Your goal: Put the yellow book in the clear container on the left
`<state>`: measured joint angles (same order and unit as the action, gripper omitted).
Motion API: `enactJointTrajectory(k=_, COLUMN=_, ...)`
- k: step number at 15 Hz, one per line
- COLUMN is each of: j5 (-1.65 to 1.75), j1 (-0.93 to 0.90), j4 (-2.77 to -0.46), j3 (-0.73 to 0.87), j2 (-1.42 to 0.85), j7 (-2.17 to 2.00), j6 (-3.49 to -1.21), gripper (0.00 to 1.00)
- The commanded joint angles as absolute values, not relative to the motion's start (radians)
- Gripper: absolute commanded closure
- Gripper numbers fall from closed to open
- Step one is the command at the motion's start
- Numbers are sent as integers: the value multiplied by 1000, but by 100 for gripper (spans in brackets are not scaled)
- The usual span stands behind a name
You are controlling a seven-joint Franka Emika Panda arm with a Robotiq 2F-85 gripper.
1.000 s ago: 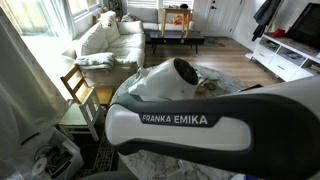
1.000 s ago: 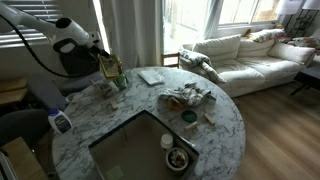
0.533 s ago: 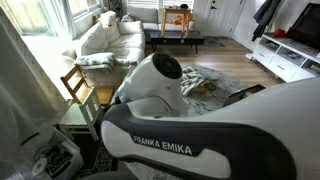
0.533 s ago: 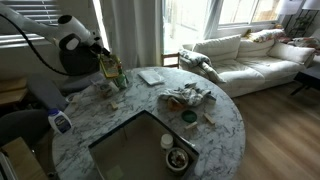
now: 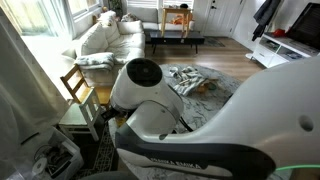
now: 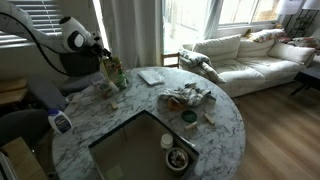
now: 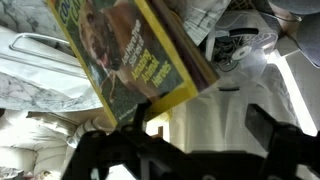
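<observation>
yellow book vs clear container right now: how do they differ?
Look: the yellow book has an opaque yellow-olive cover with pictures; the clear container is plain whitish.
Pose: the clear container lies flat on the floor; the yellow book runs slanted across the wrist view.
Place: the yellow book is just ahead of the open gripper; the clear container lies past the table's edge.
Shared: both are flat rectangles.

Only the wrist view gives me any print on the yellow book (image 7: 130, 60). Large yellow letters sit at the cover's top corner; I can make out what looks like "COU", with "CA" below it. Smaller yellow lines cross the cover picture, reading roughly "And More True Stories of Amazing Animal Heroes".
</observation>
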<state>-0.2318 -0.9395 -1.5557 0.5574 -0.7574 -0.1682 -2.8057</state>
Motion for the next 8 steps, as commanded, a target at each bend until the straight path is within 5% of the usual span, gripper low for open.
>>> enactJointTrajectory(k=1, j5=-43, j1=-858, j4=-1509, j3=479, j2=-745, j7=-300, j6=-2728, gripper=0)
enactJointTrajectory(k=8, j5=149, j1=-757, j4=-1449, j3=364, j2=-716, j7=-392, j6=-2566, gripper=0)
